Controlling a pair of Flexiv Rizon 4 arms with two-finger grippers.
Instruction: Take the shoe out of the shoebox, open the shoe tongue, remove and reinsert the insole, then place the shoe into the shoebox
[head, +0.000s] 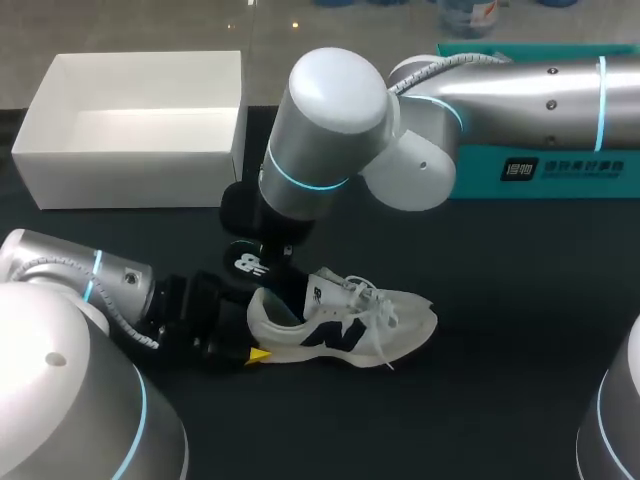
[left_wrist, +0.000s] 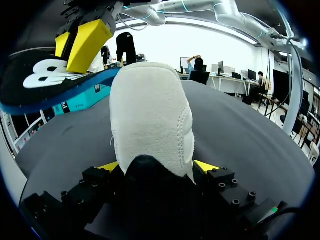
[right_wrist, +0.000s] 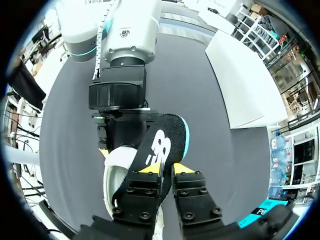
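Left arm (head: 55, 268) and right arm (head: 520, 95) are silver tubes with white caps, cyan rings and ribbed grey cables (head: 437, 66). Left gripper (left_wrist: 157, 167) and right gripper (right_wrist: 166, 170) are black, screw-studded, yellow-tipped.

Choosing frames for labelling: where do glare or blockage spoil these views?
Head view: the right arm hides its own jaws and part of the insole. Left wrist view: the shoe fills the middle, with bright backlight behind it. Right wrist view: evenly lit, but the insole covers part of the shoe.

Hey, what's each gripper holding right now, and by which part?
The left gripper clamps the shoe by its heel. The right gripper pinches the insole across its width, near its printed end.
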